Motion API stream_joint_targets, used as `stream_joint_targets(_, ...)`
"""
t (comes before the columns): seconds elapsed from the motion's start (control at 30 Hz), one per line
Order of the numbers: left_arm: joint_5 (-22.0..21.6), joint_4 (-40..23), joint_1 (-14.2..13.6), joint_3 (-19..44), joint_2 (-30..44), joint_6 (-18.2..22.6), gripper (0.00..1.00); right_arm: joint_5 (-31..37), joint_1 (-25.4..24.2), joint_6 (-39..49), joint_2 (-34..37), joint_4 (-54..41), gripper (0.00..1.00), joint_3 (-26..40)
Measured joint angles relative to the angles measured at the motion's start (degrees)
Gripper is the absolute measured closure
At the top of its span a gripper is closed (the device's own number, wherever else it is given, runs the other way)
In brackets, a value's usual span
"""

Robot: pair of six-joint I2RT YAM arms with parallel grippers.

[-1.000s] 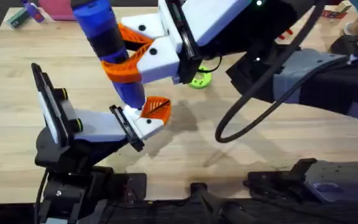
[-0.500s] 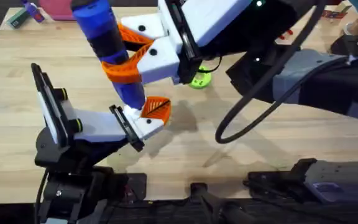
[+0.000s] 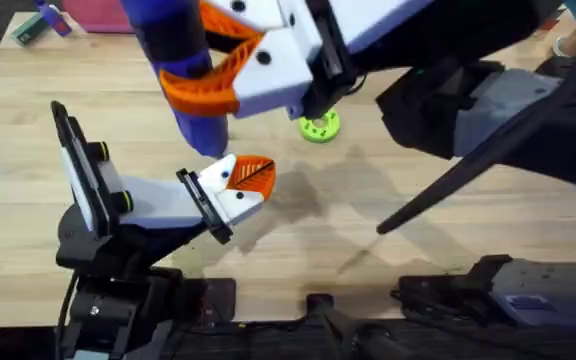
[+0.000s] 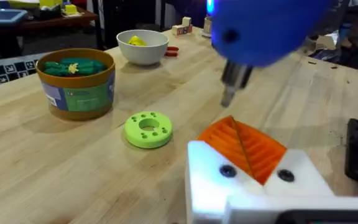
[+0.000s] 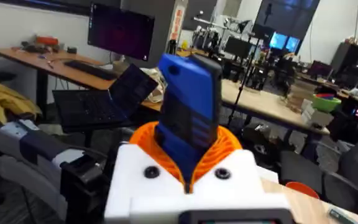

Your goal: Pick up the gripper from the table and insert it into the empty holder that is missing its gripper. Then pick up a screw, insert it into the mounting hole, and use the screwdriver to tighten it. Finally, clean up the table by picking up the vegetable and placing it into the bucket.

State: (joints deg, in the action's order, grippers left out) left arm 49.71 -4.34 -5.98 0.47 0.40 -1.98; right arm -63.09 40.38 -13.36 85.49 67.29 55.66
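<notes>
My right gripper [image 3: 211,62] is shut on the blue screwdriver [image 3: 175,45], its orange pads [image 5: 225,144] clamping the body [image 5: 188,109]. The screwdriver hangs bit-down above my left gripper [image 3: 246,182], apart from it. In the left wrist view its metal bit [image 4: 229,96] ends just over the orange gripper wedge [image 4: 244,149] seated in the white holder [image 4: 253,186], whose face shows two dark screw heads [image 4: 228,171]. My left gripper's orange pads sit pressed together. The green bucket [image 4: 76,84] holds green pieces with a yellow speck; I cannot tell whether the vegetable is among them.
A flat green disc with holes [image 3: 319,127] lies on the wooden table [image 3: 388,250] just beyond my left gripper. A white bowl [image 4: 143,46] with a yellow toy stands behind the bucket. The right arm and a black cable span the right half of the table.
The right arm has lifted the screwdriver up off the left gripper's white block, where its tip sat before. The left arm has not moved.
</notes>
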Motion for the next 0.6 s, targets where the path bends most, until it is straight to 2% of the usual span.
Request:
stream_joint_targets(0.13, 0.0, 0.0, 0.0, 0.0, 0.0, 0.0, 0.983, -0.3, -1.0, -1.3, 0.0, -3.9, 0.976, 2.5)
stream_joint_targets(0.23, 0.0, 0.0, 0.0, 0.0, 0.0, 0.0, 0.983, -1.1, -3.3, -1.7, 0.0, -16.0, 0.976, 6.4)
stream_joint_targets(0.3, 0.0, 0.0, 0.0, 0.0, 0.0, 0.0, 0.983, -1.2, -5.2, -1.2, 0.0, -26.2, 0.976, 9.7)
stream_joint_targets(0.43, 0.0, 0.0, 0.0, 0.0, 0.0, 0.0, 0.983, -0.2, -9.8, 4.3, 0.0, -53.8, 0.976, 18.7)
stream_joint_targets(0.5, 0.0, 0.0, 0.0, 0.0, 0.0, 0.0, 0.983, 3.2, -11.7, 9.1, 0.0, -69.1, 0.976, 23.8)
stream_joint_targets(0.6, 0.0, 0.0, 0.0, 0.0, 0.0, 0.0, 0.983, 13.4, -13.6, 18.4, 0.0, -89.6, 0.976, 31.2)
